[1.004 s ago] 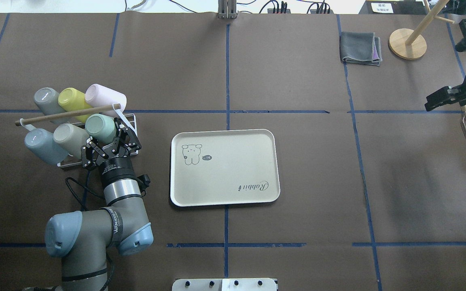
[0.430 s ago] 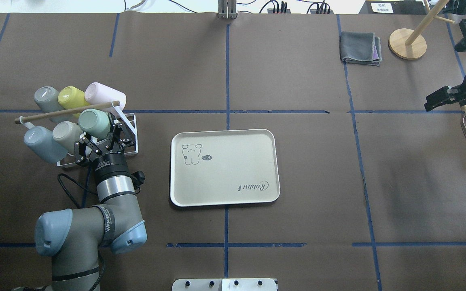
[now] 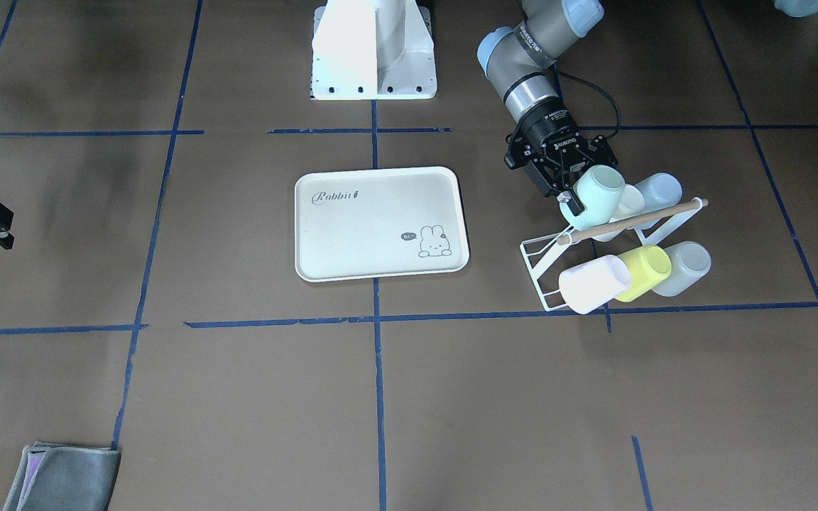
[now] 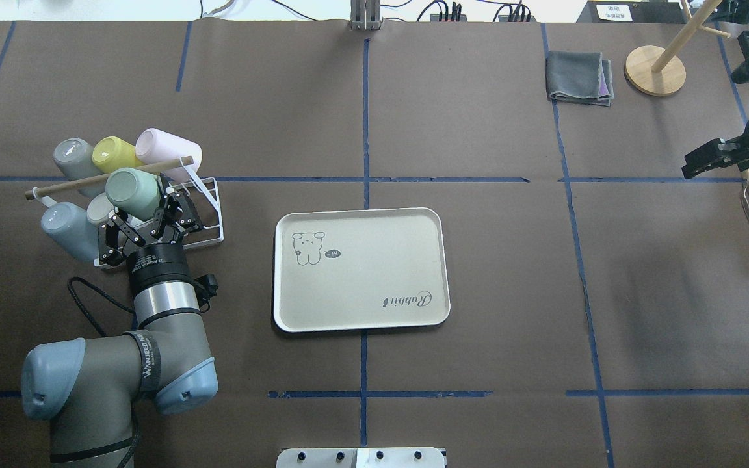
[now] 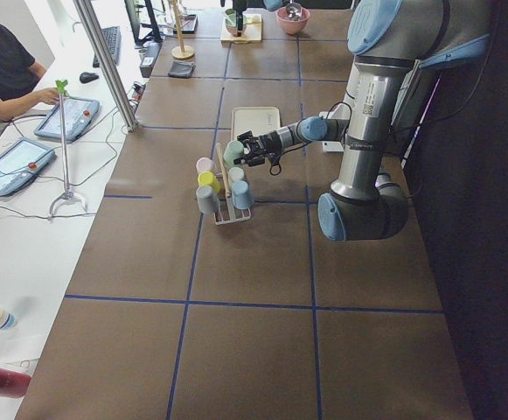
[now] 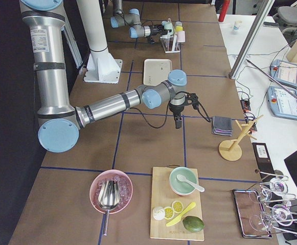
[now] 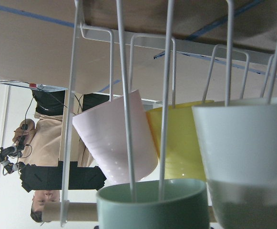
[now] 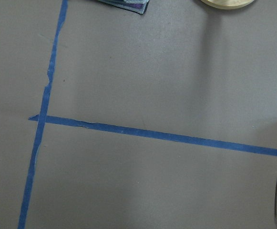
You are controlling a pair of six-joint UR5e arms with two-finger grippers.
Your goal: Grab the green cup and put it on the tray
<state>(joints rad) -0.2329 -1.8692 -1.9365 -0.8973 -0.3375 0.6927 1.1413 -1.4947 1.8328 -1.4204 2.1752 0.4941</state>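
- Front view: left hand (image 3: 582,194) clamped on green cup (image 3: 602,189), tilted above rack (image 3: 535,264), well apart from tray (image 3: 373,227).
- Overhead: cup over wooden rod (image 4: 75,184); right hand (image 4: 706,158) at surface (image 4: 478,130) edge, can't tell how wide.
- Left wrist: cup rim at bottom, rack wires (image 7: 124,95) beyond.

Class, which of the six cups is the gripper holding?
The pale green cup, in the left gripper; the other five cups hang on the rack.

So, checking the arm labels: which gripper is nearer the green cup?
Left. The left gripper grips the green cup at the rack; the right gripper hangs far off, beyond the tray.
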